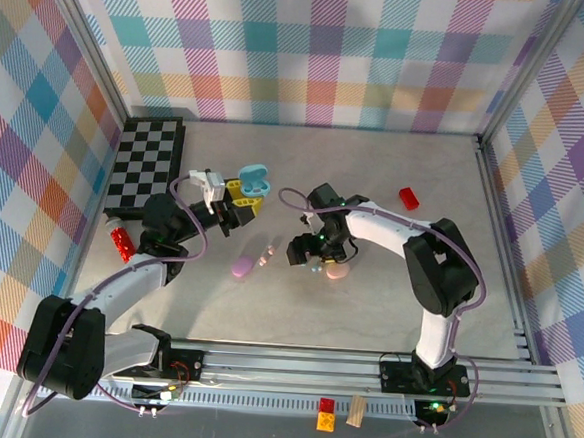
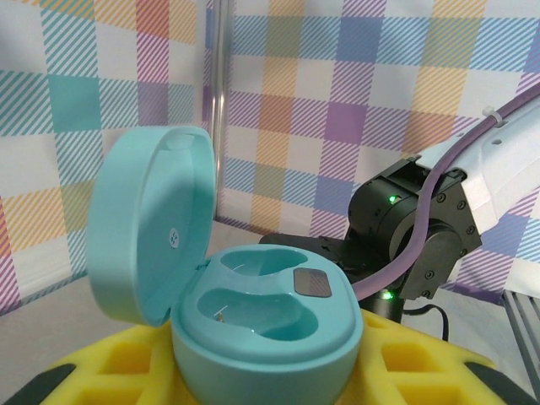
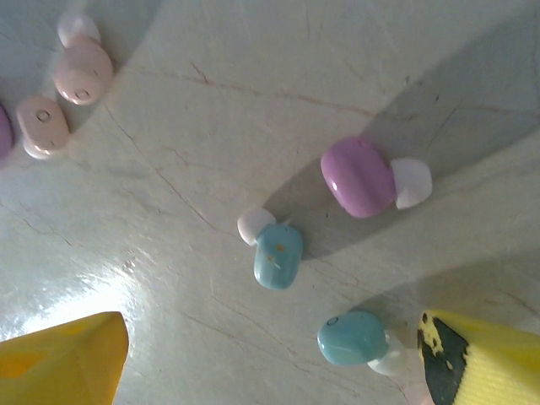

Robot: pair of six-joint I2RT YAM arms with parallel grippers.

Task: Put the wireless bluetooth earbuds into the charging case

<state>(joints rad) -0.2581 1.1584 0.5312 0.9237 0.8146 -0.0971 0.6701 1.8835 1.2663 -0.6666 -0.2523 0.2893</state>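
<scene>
Rightward, red block (image 1: 410, 197) lies clear of earbuds (image 3: 278, 257).

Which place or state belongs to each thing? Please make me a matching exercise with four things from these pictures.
Things:
1. charging case
2. lilac earbud
3. red block
4. checkerboard

Places or states:
A. at the far left of the table
B. open, nothing inside
C. lying on the table, with a white tip
D. alone on the right half of the table

Right pairs: 1-B, 2-C, 3-D, 4-A.
</scene>
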